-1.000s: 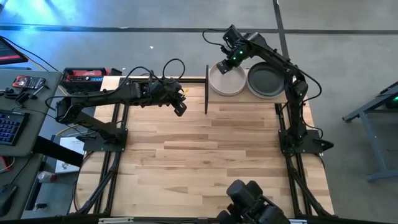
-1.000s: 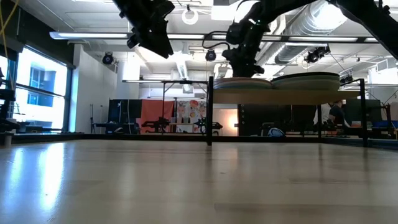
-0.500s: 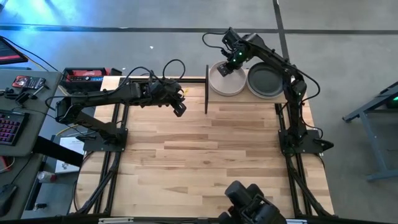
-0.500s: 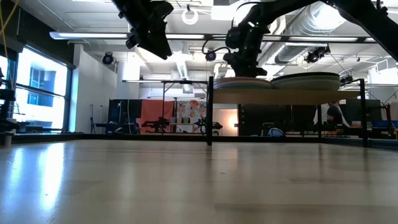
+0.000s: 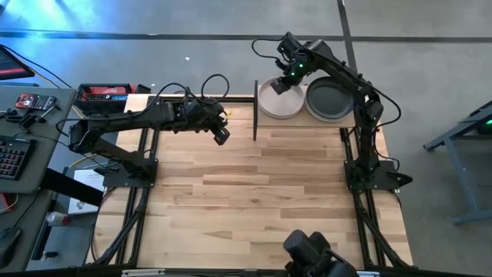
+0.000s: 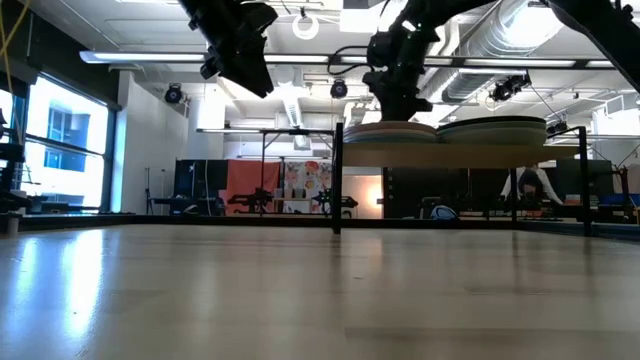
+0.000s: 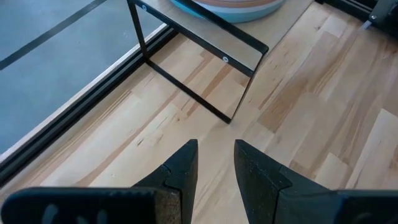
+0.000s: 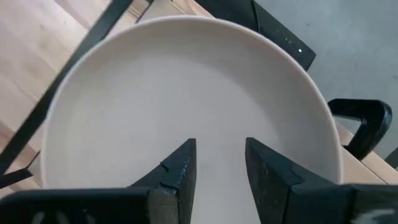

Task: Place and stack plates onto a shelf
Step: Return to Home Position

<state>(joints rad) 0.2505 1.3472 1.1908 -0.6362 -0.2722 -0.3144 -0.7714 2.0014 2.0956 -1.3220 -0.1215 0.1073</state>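
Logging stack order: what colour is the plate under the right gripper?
Light grey; the plate shows best in the right wrist view.

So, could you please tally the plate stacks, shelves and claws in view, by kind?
Plate stacks: 2, the pale-topped stack and the dark-topped stack; the plates within each cannot be counted.
Shelf: 1
Claws: 2, the left claw and the right claw
Total: 5
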